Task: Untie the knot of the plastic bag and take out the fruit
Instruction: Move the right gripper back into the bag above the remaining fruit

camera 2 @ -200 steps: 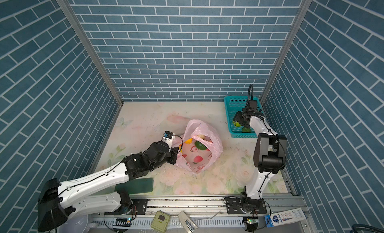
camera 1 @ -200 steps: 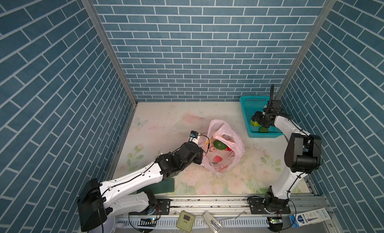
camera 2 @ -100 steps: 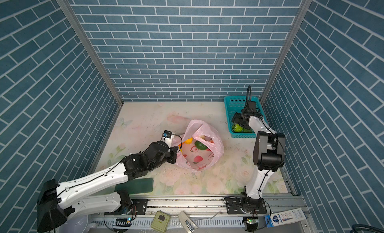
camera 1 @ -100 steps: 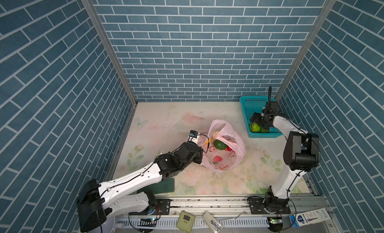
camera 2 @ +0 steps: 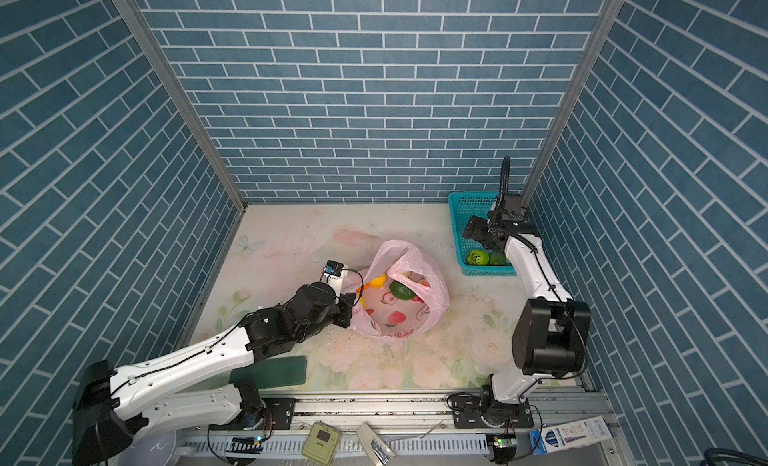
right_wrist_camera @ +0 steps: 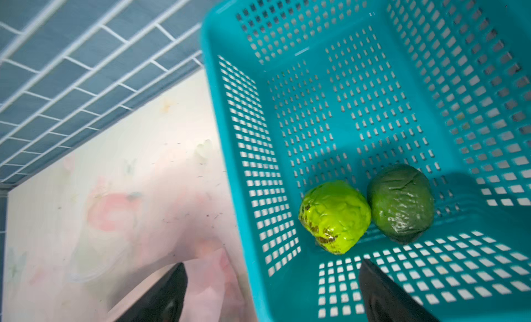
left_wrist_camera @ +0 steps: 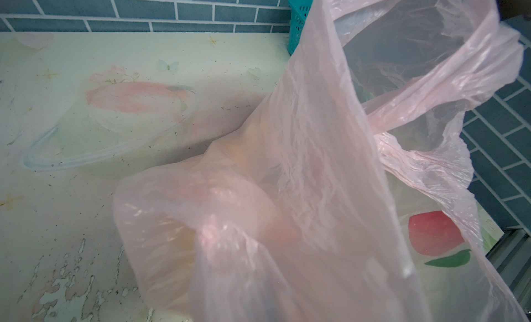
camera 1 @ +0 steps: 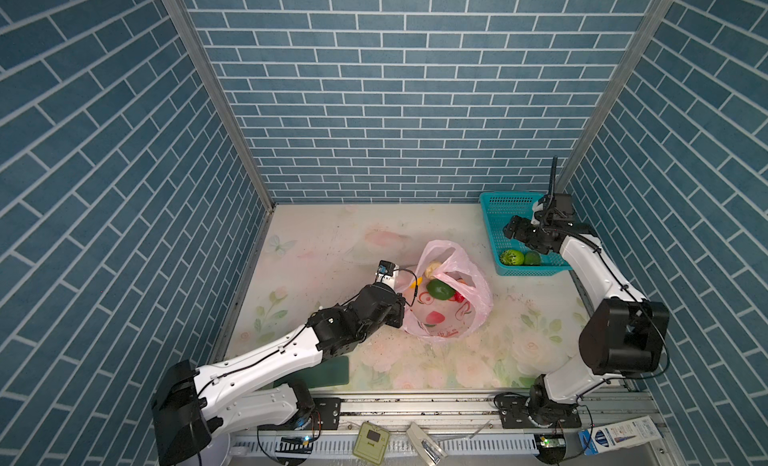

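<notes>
The pink plastic bag (camera 1: pixel 446 314) sits mid-table with its mouth open, and the knot shows in no view. Inside it I see fruit: a dark green one (camera 1: pixel 439 290), a yellow one (camera 1: pixel 432 269) and a red one (camera 1: pixel 459 295). My left gripper (camera 1: pixel 400 296) is shut on the bag's left rim; in the left wrist view the pink film (left_wrist_camera: pixel 301 191) hides its fingers. My right gripper (right_wrist_camera: pixel 270 266) hangs open and empty over the teal basket's (right_wrist_camera: pixel 230 133) wall. A light green fruit (right_wrist_camera: pixel 334 217) and a dark green fruit (right_wrist_camera: pixel 400 202) lie in the basket.
The teal basket (camera 1: pixel 492 218) stands in the back right corner against the brick walls. A dark green pad (camera 1: pixel 328 370) lies at the table's front edge under the left arm. Small devices (camera 1: pixel 372 439) and a blue-white box (camera 1: pixel 619 432) rest on the front rail.
My right gripper opened wider, let the light green fruit drop into the basket, and drew up and back from it. The left arm and the bag stayed put.
</notes>
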Tool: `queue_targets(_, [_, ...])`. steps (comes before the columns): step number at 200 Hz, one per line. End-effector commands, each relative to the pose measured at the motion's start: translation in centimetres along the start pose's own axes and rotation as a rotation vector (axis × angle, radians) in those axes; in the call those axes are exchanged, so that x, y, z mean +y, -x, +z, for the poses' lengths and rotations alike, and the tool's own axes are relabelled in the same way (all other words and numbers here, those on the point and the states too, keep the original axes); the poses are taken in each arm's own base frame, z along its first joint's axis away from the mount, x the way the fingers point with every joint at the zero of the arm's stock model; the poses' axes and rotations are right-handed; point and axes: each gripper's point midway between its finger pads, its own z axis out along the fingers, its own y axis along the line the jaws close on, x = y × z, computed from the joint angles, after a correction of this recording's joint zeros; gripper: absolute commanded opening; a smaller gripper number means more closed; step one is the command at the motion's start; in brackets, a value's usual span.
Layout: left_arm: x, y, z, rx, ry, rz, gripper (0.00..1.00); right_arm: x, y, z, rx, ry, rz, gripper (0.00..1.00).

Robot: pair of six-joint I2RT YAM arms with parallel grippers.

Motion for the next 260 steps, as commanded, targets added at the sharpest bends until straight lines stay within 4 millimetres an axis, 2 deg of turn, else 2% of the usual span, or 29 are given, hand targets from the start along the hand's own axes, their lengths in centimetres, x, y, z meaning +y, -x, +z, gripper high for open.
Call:
queue_targets(1, [0.2,1.0,-0.6,-0.028,0.007,-0.002,0.00,3.9,-2.9,-4.3,0.052,0.088,-0.067,0.93])
queue_targets(28, [0.1,0.8,-0.6,-0.028,-0.002,0.003,0.00,8.9,-5.6,-8.7,0.062,0.189,-0.142,0.93])
queue_targets(51, [0.0,0.8,-0.7,-0.027,-0.009,0.011,0.00,12.3,-8.5,-11.6,0.090,0.268,-0.186,0.93])
queue_targets(95, [-0.2,0.8,-0.7,-0.025,-0.021,0.018,0.00,18.6,-13.2,-15.7,0.108,0.410,-0.274,0.93])
queue_targets(118, [-0.3,0.9,-0.8,-0.028,-0.025,0.022,0.00,20.8,-15.0,-16.7,0.117,0.432,-0.334,0.93])
queue_targets(152, [-0.1,1.0,-1.0,-0.036,-0.022,0.023,0.00,21.9,-18.3,-14.4,0.186,0.451,-0.344,0.91])
queue_targets(196, [0.0,1.5,-1.3,-0.058,-0.018,0.015,0.00,21.5,-22.1,-10.3,0.192,0.408,-0.454,0.88])
queue_targets(226, [-0.1,1.6,-1.2,-0.065,-0.022,0.003,0.00,20.0,-24.6,-7.6,0.185,0.312,-0.610,0.87])
queue_targets(260, [-0.2,2.1,-1.4,-0.076,-0.019,0.004,0.00,17.8,-27.8,-5.3,0.207,0.261,-0.691,0.81])
